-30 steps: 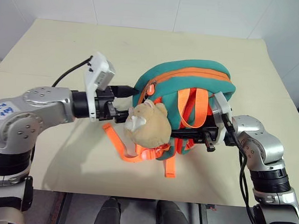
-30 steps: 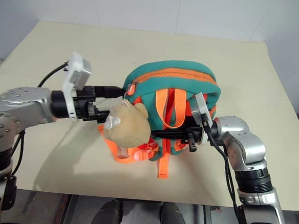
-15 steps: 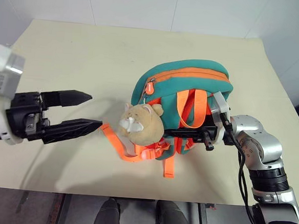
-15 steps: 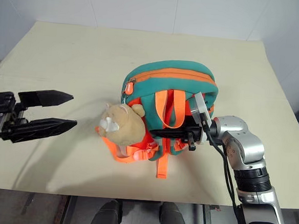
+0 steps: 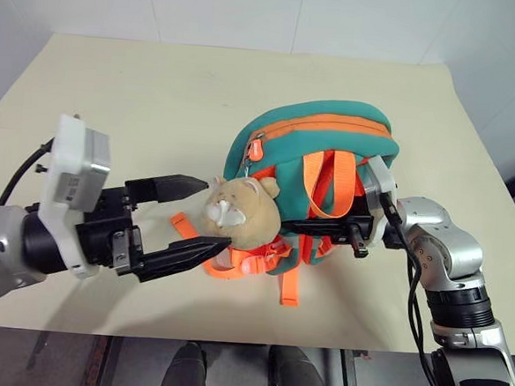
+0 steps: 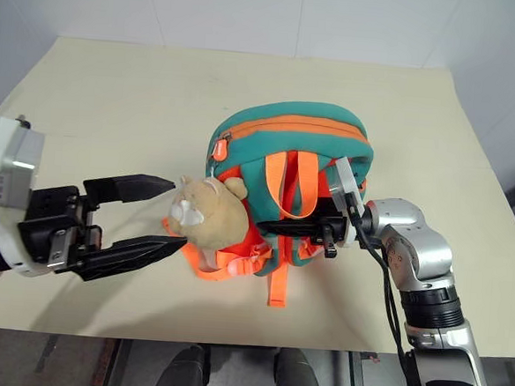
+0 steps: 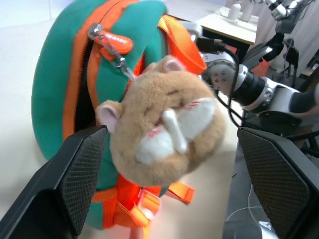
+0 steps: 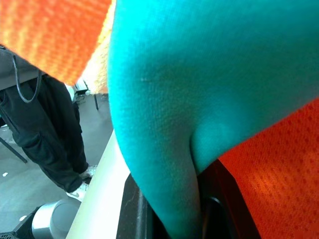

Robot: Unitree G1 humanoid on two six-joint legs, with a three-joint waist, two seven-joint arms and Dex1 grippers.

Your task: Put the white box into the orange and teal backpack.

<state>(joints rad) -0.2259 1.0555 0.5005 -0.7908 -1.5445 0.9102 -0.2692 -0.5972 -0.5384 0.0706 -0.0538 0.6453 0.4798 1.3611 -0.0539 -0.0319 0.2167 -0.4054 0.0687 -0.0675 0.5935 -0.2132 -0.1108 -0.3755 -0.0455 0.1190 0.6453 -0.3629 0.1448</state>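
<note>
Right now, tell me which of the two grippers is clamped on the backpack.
The right gripper: shut on the orange and teal backpack at its side. The left gripper is open beside the plush cat.

No lettering, label or number can be read anywhere.

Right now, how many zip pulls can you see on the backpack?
1: an orange zip pull at the zip's left end on the backpack, above the plush cat. Others may be hidden.
</note>
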